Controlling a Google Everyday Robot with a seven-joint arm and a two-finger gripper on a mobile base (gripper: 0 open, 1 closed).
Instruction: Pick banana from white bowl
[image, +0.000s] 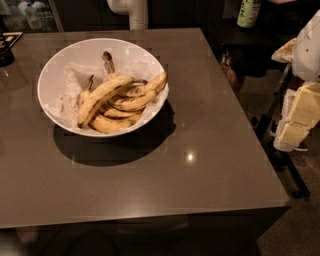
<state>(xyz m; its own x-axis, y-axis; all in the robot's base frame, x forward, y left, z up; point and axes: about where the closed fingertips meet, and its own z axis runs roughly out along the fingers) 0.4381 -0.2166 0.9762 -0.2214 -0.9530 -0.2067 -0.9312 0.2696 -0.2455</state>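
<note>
At the right edge of the view, past the table's right side, hangs the gripper (296, 116), pale cream and partly cut off by the frame. It stands fully open, and it has hold of nothing from the bowl.

Just to its left is the dark grey table (200, 190), its right edge running close by the gripper, with a small glint of light (189, 156) on the top. Well to the gripper's left, across that bare stretch, the white bowl (50, 70) sits on the tabletop, lined with crumpled white paper (70, 82).

The banana (102, 95) lies inside it on top of the heap, slanting from low on the side away from the gripper up toward the bowl's middle, well apart from the gripper. Shorter spotted bananas (131, 103) lie under and beside it, on the side nearer the gripper.

Beyond the table, up and left of the gripper, stands a green bottle (248, 12), and farther left a white cylinder (132, 12).
</note>
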